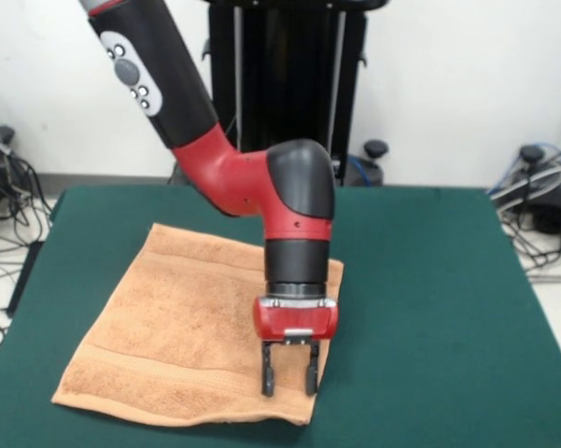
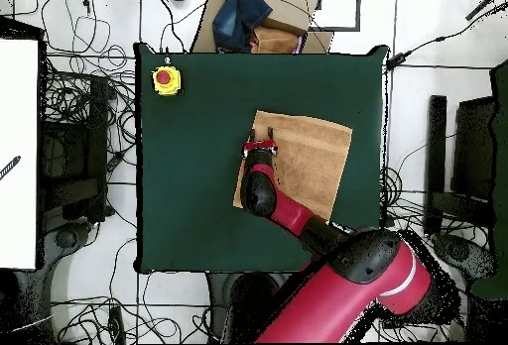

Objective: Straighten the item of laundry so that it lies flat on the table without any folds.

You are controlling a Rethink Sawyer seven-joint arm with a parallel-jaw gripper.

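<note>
The orange-tan towel (image 1: 182, 327) lies spread on the green table (image 1: 429, 280), left of centre in the front view. A woven band runs near its front edge. My gripper (image 1: 289, 381) points down at a slant over the towel's right edge, near the front right corner. Its fingers (image 1: 268, 373) stand apart with nothing between them, tips low at the cloth. In the overhead view the towel (image 2: 308, 153) lies right of the middle of the table (image 2: 189, 182), and the gripper (image 2: 260, 146) is at the towel's left edge. The arm hides part of the towel.
A yellow box with a red button (image 2: 166, 80) sits on the table's far left corner in the overhead view. A cardboard box with blue cloth (image 2: 253, 19) stands off the table beyond its far edge. Cables lie on the floor around the table.
</note>
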